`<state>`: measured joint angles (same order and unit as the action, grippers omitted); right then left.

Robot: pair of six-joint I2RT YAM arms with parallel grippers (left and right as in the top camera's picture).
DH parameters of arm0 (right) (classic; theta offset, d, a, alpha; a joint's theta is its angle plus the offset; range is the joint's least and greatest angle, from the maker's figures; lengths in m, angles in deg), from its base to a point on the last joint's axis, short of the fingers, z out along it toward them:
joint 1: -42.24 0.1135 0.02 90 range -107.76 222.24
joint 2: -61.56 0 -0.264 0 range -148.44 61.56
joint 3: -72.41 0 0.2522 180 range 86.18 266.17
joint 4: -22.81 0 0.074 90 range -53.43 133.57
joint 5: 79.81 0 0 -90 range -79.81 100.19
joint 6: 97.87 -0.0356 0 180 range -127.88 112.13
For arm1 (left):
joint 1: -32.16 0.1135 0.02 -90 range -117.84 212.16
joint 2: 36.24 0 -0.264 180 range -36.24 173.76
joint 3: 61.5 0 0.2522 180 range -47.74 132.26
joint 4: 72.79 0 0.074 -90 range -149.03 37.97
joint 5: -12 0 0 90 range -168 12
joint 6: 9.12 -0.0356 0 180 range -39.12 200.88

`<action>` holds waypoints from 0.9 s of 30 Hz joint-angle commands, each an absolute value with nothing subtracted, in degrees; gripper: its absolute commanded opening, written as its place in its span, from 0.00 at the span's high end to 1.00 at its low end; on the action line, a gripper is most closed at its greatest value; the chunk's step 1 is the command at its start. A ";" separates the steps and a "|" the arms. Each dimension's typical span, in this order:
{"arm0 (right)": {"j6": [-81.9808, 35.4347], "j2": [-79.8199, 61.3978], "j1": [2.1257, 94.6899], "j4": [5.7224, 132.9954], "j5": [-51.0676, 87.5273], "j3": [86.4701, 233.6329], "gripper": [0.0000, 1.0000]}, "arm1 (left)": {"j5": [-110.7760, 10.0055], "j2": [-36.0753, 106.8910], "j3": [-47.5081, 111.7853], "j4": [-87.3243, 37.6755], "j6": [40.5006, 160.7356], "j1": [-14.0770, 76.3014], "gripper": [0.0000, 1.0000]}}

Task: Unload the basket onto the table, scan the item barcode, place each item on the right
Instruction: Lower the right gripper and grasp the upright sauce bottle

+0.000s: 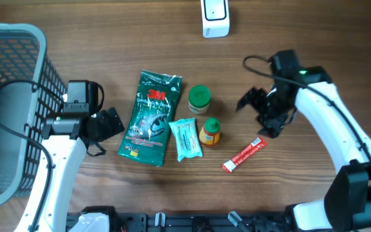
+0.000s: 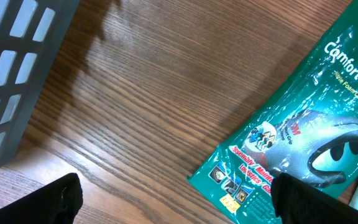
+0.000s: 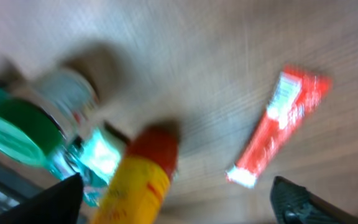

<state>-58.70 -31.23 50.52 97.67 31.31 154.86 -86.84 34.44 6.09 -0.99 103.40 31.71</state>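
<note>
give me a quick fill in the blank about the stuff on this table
The yellow bottle has a ____ cap.
The 3M glove pack has a mostly ____ wrapper.
The grey basket stands on the robot's ____ side of the table.
Missing words: green; green; left.

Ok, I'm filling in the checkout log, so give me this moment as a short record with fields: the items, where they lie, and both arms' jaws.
items: green glove packet, teal wipes pack, green-lidded jar, yellow bottle with green cap, red sachet
layout: clustered mid-table; sachet lies apart, toward the right arm
white device: far edge, probably the scanner, nothing touching it
basket: left edge of the table
left gripper: jaws open, empty, beside the glove packet
right gripper: jaws open, empty, near the sachet
</note>
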 commanded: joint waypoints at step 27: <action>-35.23 -54.38 62.71 92.69 60.91 154.66 0.00 | -86.56 33.85 5.71 -0.99 102.29 32.06 0.00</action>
<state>-36.06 -53.64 61.71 92.84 59.48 154.86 -86.84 34.44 6.09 -0.99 103.40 31.71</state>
